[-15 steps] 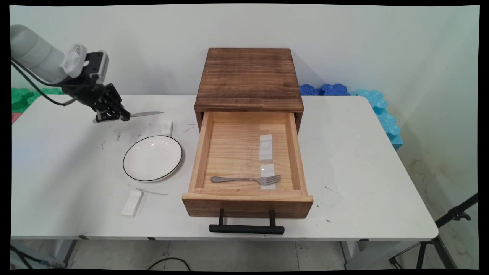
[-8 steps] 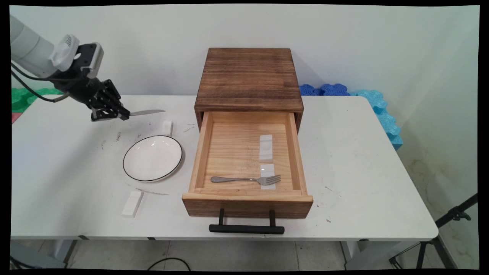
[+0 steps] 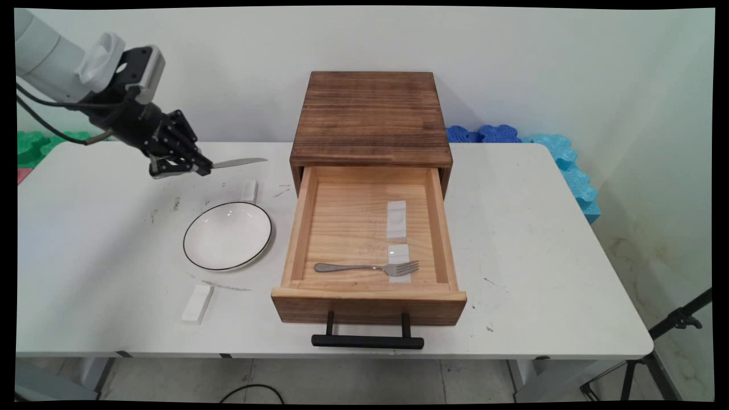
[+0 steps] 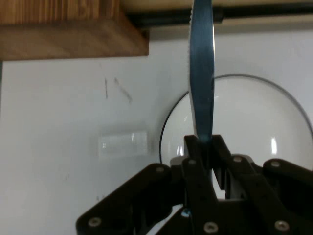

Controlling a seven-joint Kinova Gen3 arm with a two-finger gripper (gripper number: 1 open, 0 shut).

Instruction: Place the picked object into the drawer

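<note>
The pincer [image 3: 200, 167] is clamped on a table knife [image 3: 239, 163], gripping its handle end, blade pointing right toward the open wooden drawer [image 3: 369, 233]. The knife hangs above the counter [image 3: 541, 239], far of the white plate [image 3: 228, 235] and a small white block [image 3: 249, 191]. It looks stiff, light and smooth, likely slippery; the handle seems the safest hold. No readable writing is visible anywhere
</note>
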